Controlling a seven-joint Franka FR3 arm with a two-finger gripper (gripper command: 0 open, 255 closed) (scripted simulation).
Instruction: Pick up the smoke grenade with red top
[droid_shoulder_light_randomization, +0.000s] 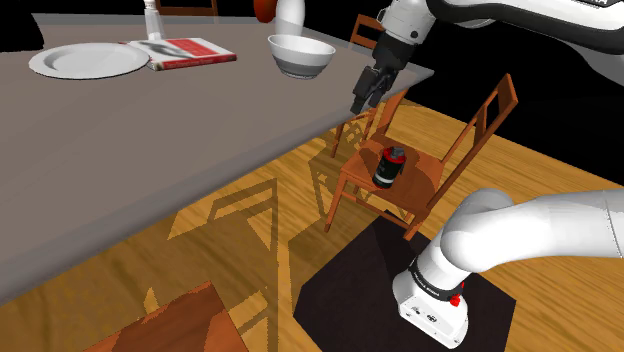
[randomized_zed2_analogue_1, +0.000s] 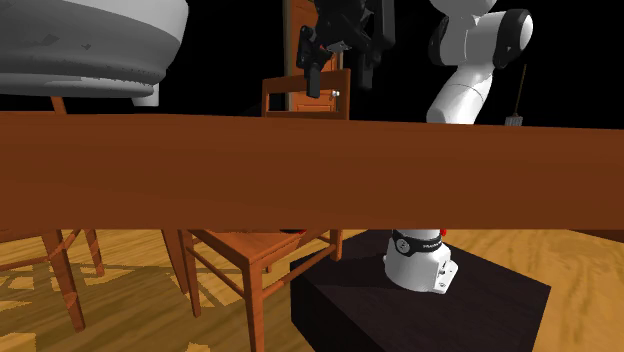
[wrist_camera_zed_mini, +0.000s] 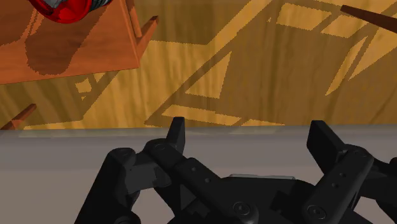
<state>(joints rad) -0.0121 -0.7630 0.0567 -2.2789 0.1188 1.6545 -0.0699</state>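
The black, red-topped smoke grenade (droid_shoulder_light_randomization: 389, 168) stands upright on the wooden chair seat (droid_shoulder_light_randomization: 418, 178).

the smoke grenade (wrist_camera_zed_mini: 63, 7) has a glossy red top. the chair (droid_shoulder_light_randomization: 420, 180) under it is smooth reddish wood, and the floor (droid_shoulder_light_randomization: 270, 230) is paler wood with a fine grain. the surface (droid_shoulder_light_randomization: 120, 130) looks matt grey, the bowl (droid_shoulder_light_randomization: 301, 55) smooth white, the claw (wrist_camera_zed_mini: 248, 127) matt black.

Hand (wrist_camera_zed_mini: 249, 130): two black fingers spread apart, nothing between them. Grey desk (wrist_camera_zed_mini: 63, 146) surface under the fingertips. Beyond its edge, wooden floor (wrist_camera_zed_mini: 254, 70), shadow-striped. Smoke grenade (wrist_camera_zed_mini: 63, 7), red top, stands on chair seat (wrist_camera_zed_mini: 76, 54), well apart from the fingers.
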